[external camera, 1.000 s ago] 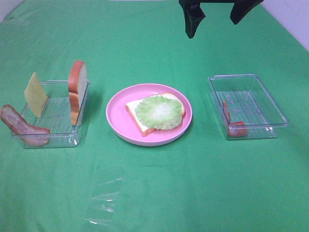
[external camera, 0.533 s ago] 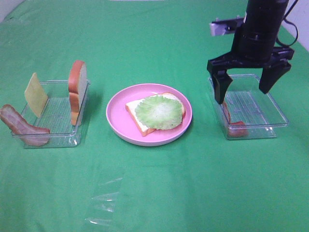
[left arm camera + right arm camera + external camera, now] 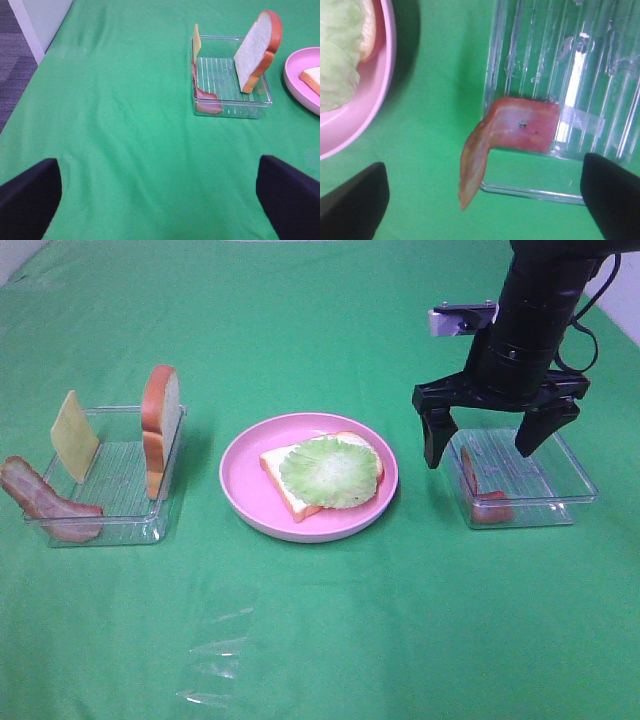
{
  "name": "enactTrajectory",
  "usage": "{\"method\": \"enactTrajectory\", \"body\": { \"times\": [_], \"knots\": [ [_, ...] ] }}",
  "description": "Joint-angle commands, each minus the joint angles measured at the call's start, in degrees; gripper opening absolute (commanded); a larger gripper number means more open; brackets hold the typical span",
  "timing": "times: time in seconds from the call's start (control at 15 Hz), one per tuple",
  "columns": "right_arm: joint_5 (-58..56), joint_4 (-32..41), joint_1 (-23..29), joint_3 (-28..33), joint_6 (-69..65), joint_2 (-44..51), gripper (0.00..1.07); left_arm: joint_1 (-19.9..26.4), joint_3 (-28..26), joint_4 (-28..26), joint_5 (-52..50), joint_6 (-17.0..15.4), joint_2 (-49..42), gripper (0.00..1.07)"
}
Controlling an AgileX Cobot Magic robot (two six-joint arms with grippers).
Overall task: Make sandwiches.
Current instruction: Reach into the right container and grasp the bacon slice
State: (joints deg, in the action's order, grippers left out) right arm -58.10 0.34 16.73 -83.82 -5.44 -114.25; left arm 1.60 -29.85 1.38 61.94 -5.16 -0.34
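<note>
On the pink plate (image 3: 240, 485) lies a white bread slice (image 3: 283, 483) with a green lettuce leaf (image 3: 330, 472) on top. My right gripper (image 3: 480, 450) hangs open just above the right clear tray (image 3: 560, 465), straddling the reddish bacon strip (image 3: 482, 498) that leans on its near-left wall. The right wrist view shows that bacon strip (image 3: 515, 132) bent over the tray edge, between my open right gripper (image 3: 482, 200). The left tray (image 3: 120, 490) holds an upright bread slice (image 3: 160, 430), a cheese square (image 3: 74, 435) and bacon (image 3: 45, 505). My left gripper (image 3: 160, 200) is open over bare cloth.
A green cloth covers the table. A wrinkled piece of clear film (image 3: 215, 660) lies near the front edge. In the left wrist view the left tray (image 3: 232, 75) stands ahead with the plate's rim (image 3: 300, 75) beside it. The table's edge and floor (image 3: 20, 60) show beyond.
My right arm has come down from the far edge of the exterior view to just above the right tray, shifting slightly to the right. Its jaws stay wide. Nothing else moved.
</note>
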Motion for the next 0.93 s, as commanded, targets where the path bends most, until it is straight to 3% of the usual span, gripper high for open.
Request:
{"method": "enactTrajectory", "body": {
  "times": [0.07,0.67,0.8,0.93],
  "knots": [
    [0.4,0.7,-0.1,0.3,-0.4,-1.0,0.98,-0.2,0.1,0.0,-0.1,0.0,-0.2,1.0],
    [1.9,1.0,-0.1,0.3,0.1,-2.9,0.97,-0.2,0.1,0.0,-0.1,0.0,-0.2,1.0],
    [1.9,1.0,-0.1,0.3,0.2,-2.9,0.92,-0.2,0.1,0.0,-0.1,0.0,-0.2,1.0],
    [1.5,1.0,-0.1,0.3,0.2,-2.9,0.8,-0.2,0.1,0.0,-0.1,0.0,-0.2,1.0]
  ]
}}
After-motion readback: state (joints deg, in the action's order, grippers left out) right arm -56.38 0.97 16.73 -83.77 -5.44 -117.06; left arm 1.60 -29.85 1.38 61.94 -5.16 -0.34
